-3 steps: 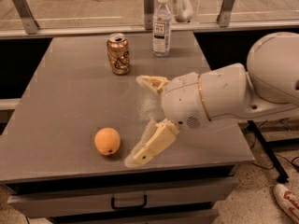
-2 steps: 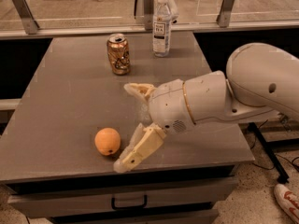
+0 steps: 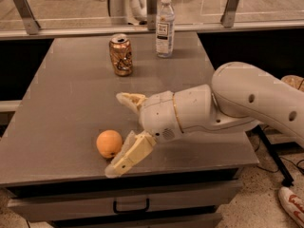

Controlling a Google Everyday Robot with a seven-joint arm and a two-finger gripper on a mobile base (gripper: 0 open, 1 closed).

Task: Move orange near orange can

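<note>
Leftward across the desk (image 3: 71, 103) is where the claw (image 3: 114, 135) has travelled since the earlier frames, and the white arm (image 3: 251, 99) now reaches further in from the right edge. The orange (image 3: 109, 144) has not shifted. It sits close to the front edge, left of the middle. The orange can (image 3: 121, 55) and the clear water bottle (image 3: 165, 26) also stand where they stood before, upright near the back edge, with the can left of the bottle and a gap between them.

The claw is spread wide and holds nothing. Its nearer finger (image 3: 130, 155) slopes down toward the front edge and lies just beside the right side of the orange, with its tip reaching past the fruit toward the front. Whether that finger presses the skin or only sits next to it cannot be told from this view. The farther finger (image 3: 129, 100) points toward the left edge, behind the orange and apart from it, about halfway between the front and back edges. The orange therefore lies at the mouth of the gaping jaws, toward the nearer finger, not between closed pads.

Orange and can remain well apart, the fruit by the front edge and the can by the back edge.
</note>
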